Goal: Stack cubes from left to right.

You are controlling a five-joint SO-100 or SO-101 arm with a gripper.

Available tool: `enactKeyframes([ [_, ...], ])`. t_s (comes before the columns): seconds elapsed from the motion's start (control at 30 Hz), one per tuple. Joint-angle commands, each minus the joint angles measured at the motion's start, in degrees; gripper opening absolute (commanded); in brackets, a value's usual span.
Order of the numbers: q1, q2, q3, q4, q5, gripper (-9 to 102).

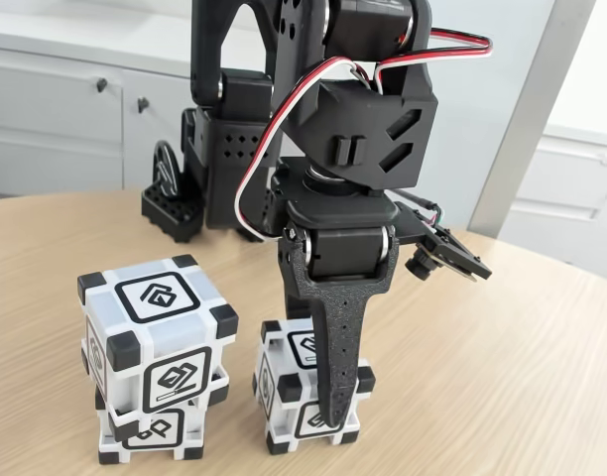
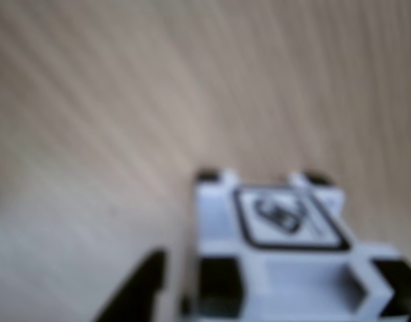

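Cubes sit on the wooden desk [image 1: 522, 357] in the fixed view: the hand [image 1: 335, 402] reaches down over a lone cube [image 1: 302, 392], one finger [image 1: 333, 347] across its front face, while a two-cube stack [image 1: 155, 362] stands just beside, to the left. Wrist view, blurred: the cube [image 2: 286, 255] lies right of a dark finger [image 2: 135, 292]; I cannot tell whether the hand grips it.

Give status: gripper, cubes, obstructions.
Gripper down around single cube, grip unconfirmed. Two-cube stack at fixed view's left, top cube skewed. Nothing in the way.
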Motion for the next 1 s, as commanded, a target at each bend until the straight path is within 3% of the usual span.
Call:
enactKeyframes([
  [0.0,0.44,0.09,-0.88,0.26,-0.35,29],
  [0.97,0.70,1.49,-2.02,1.49,2.11,15],
])
